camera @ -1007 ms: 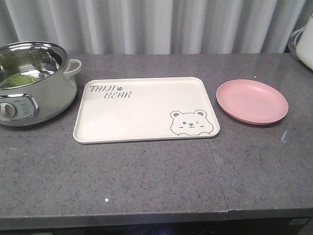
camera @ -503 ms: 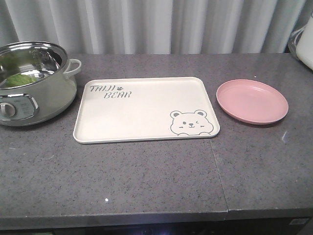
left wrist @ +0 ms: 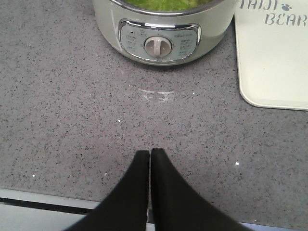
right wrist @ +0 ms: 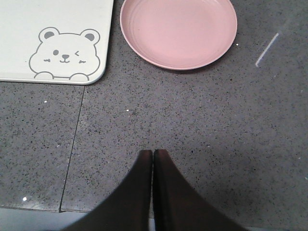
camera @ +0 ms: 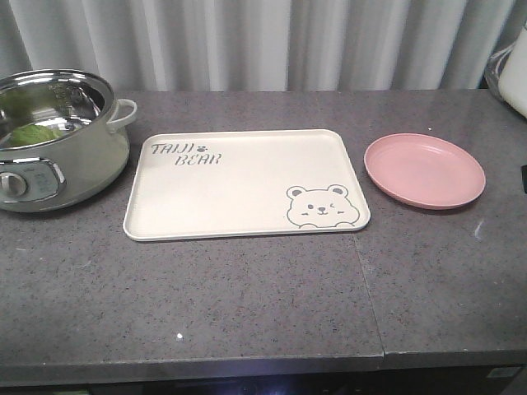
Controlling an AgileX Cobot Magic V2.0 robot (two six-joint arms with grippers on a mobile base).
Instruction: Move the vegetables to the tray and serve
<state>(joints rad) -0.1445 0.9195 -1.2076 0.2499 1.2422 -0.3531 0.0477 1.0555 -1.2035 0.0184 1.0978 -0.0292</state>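
The lettuce leaf lies inside the pot at the far left of the counter. My left gripper is pressed together and holds nothing; the pot sits straight ahead of it, so this arm is nearer. The tray is just right of the pot. My right gripper, pressed together and empty too, faces the pink plate.

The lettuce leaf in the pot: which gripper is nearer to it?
Left. The left gripper is in front of the pot holding the lettuce leaf; the right gripper is in front of the pink plate, beyond the tray.
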